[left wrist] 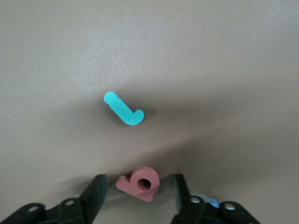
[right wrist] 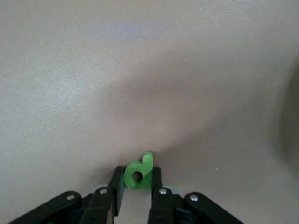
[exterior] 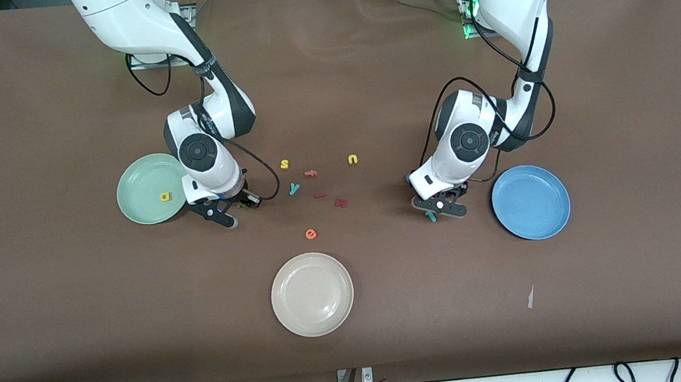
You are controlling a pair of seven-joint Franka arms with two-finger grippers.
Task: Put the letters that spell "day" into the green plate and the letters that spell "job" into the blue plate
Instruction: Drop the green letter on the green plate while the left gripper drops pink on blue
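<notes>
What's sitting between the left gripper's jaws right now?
The salmon-red "b" lies on the table between the left gripper's jaws, which have not pinched it, per the left wrist view.

The right arm bends down low to the table. Its right gripper (right wrist: pixel 138 184) has its two fingers squeezed tight on a small green letter (right wrist: pixel 139 174). The left arm bends down low too. Its left gripper (left wrist: pixel 138 196) has its fingers apart, one on each side of a red letter (left wrist: pixel 140 183).
</notes>
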